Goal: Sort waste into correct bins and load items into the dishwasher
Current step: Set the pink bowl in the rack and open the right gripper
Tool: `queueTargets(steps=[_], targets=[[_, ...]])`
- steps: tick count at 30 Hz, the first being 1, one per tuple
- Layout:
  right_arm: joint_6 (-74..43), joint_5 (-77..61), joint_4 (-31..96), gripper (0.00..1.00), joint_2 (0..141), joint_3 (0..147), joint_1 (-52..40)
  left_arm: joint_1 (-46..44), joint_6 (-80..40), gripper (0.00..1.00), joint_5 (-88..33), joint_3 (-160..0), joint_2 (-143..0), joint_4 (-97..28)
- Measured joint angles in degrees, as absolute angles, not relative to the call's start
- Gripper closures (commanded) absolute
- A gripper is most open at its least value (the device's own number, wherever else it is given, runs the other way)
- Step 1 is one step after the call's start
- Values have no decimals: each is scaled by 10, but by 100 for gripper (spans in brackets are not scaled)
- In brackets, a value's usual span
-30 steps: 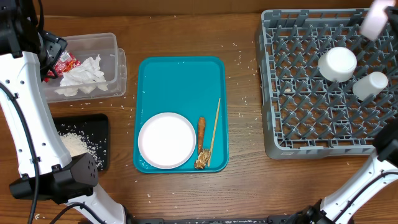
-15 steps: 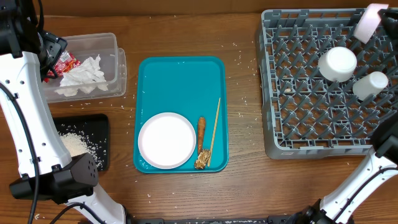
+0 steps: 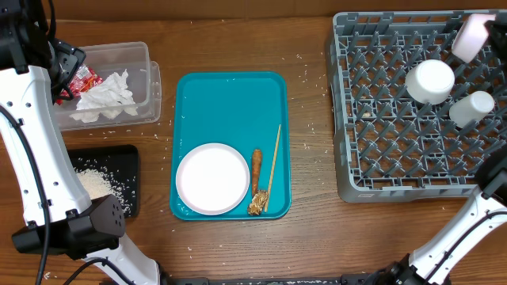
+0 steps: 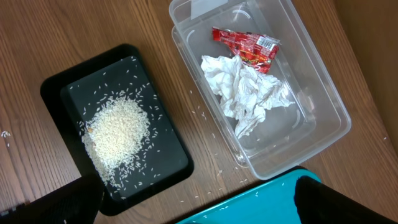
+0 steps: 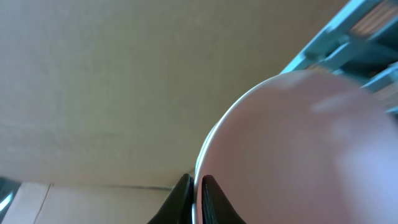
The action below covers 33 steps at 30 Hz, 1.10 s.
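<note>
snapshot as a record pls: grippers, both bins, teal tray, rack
left gripper: open, empty, above the bins
right gripper: shut on the rim of the pink cup, at the far right corner of the dish rack
clear tub: napkin, red wrapper
black tray: rice
teal tray: white plate, carrot, brown scrap, thin stick
in dish rack: bowl, cup

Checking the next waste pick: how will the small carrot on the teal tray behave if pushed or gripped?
The carrot looks slim and rounded, so a sideways push would probably roll it on the teal tray. It seems rigid and light. The thin stick beside it may get nudged.
</note>
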State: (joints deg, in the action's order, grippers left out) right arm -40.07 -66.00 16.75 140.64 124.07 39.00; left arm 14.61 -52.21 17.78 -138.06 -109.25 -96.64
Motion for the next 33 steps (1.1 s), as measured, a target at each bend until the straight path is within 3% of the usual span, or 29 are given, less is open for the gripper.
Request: queueTargets(steps=[22, 28, 33], targets=[[-407, -636, 206, 81, 1405, 1241, 460, 146, -522, 0, 178, -1381, -1093, -966], [-376, -556, 320, 79, 1360, 1240, 462, 146, -522, 0, 178, -1381, -1093, -966], [-298, -389, 449, 78, 1274, 1239, 444, 146, -522, 0, 178, -1380, -1093, -967]])
